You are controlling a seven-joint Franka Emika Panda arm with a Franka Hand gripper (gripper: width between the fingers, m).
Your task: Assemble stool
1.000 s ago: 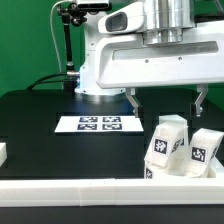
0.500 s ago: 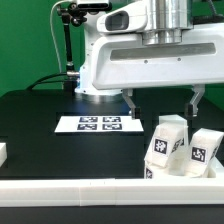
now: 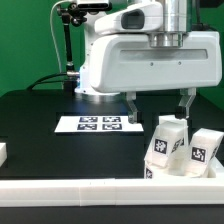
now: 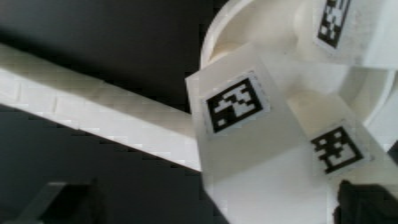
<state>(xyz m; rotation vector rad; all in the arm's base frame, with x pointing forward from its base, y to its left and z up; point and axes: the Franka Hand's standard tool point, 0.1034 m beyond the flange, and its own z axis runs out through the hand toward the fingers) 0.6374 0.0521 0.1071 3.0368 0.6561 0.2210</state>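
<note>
The stool parts stood bunched at the exterior view's right, against the front rail (image 3: 110,187): one tagged leg (image 3: 167,146) upright, another leg (image 3: 204,151) just beside it, both leaning slightly. In the wrist view the nearer leg (image 4: 258,140) filled the lower middle of the frame, with the round seat (image 4: 294,35) behind it and touching the legs. The gripper (image 3: 160,108) hung above the first leg with its fingers (image 3: 134,104) spread wide, one on either side of the leg's top, holding nothing and touching nothing. The marker board (image 3: 100,124) lay flat on the black table (image 3: 40,125), to the exterior view's left of the legs, near but apart.
</note>
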